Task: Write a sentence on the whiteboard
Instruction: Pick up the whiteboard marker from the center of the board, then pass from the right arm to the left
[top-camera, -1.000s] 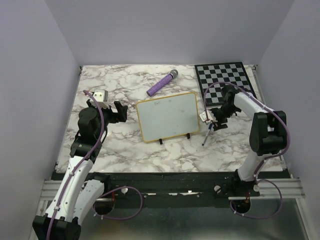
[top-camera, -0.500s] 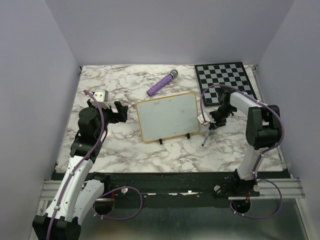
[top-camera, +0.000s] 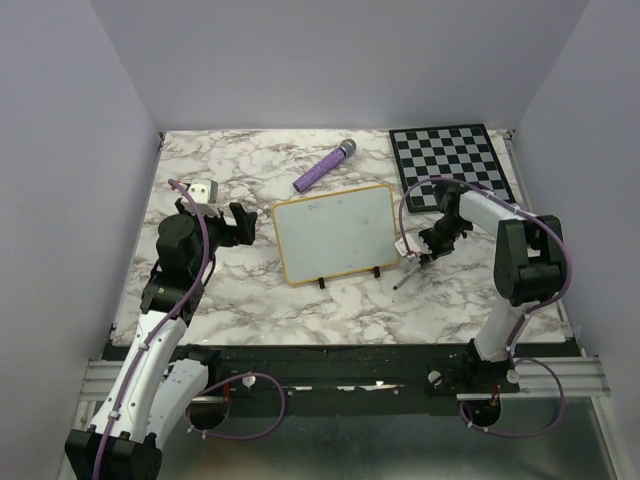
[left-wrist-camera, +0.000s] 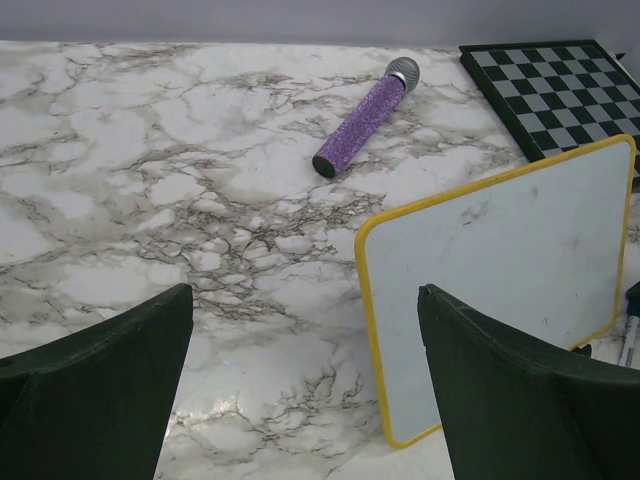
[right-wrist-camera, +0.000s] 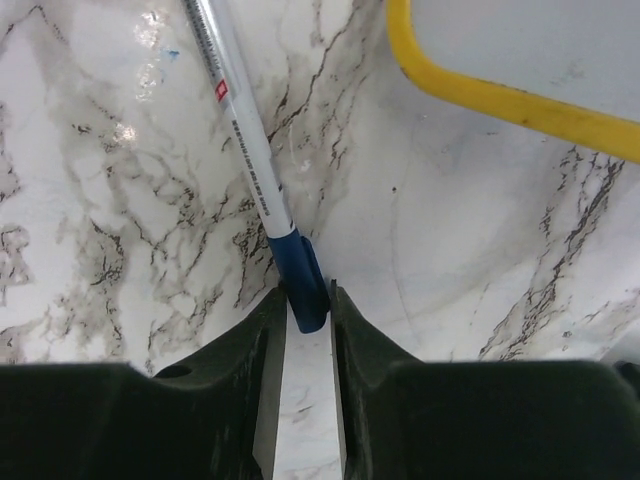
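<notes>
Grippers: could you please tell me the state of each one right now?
Left gripper: open, empty.
Right gripper: jaws closed on the marker, at its blue end.

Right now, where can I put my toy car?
Bare marble: the far left corner beside the microphone, and the near strip in front of the whiteboard. Crowded right of the whiteboard: marker, right arm, checkered board.

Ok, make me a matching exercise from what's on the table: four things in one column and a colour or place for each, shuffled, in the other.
Things:
1 whiteboard
2 microphone
3 checkered board
4 marker

Descriptions:
A purple and glittery
B cap end between the jaws of the right end effector
C thin yellow frame
D black and white squares

Pairs: 1-C, 2-A, 3-D, 4-B
</notes>
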